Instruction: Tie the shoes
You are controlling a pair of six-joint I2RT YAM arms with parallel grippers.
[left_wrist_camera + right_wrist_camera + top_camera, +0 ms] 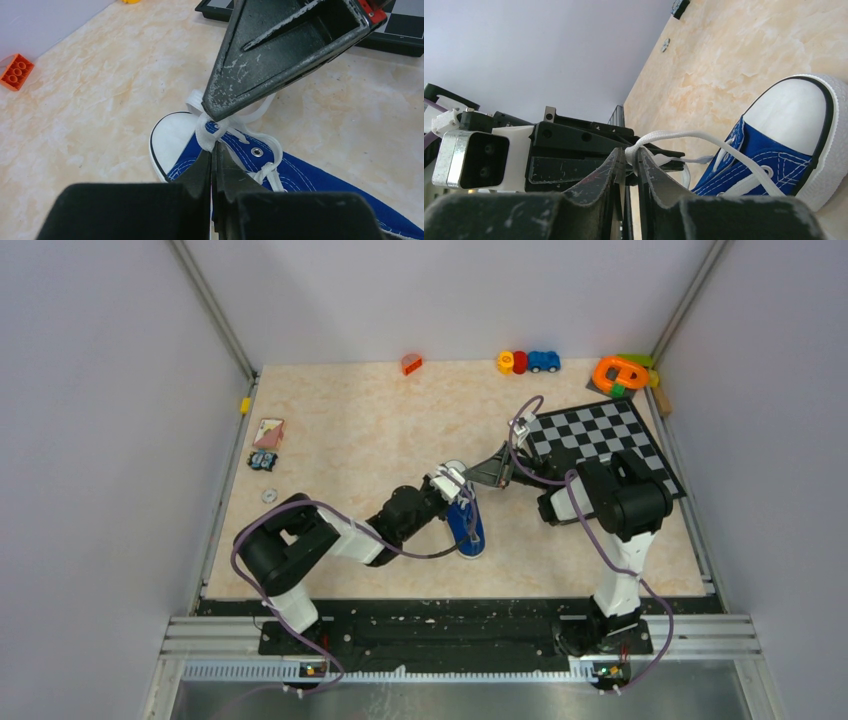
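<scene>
- Your sneaker (472, 538) lay mid-bench (350, 440), its long axis near-to-far and its toe cap (796, 115) pointing away from the arm bases.
- Your left gripper (212, 156) was closed tight on the white lace (204, 134).
- Your right gripper (628, 156) pinched that lace too, close beside the left.
- Only the wrist views showed these grips; the top view showed the heading.
</scene>
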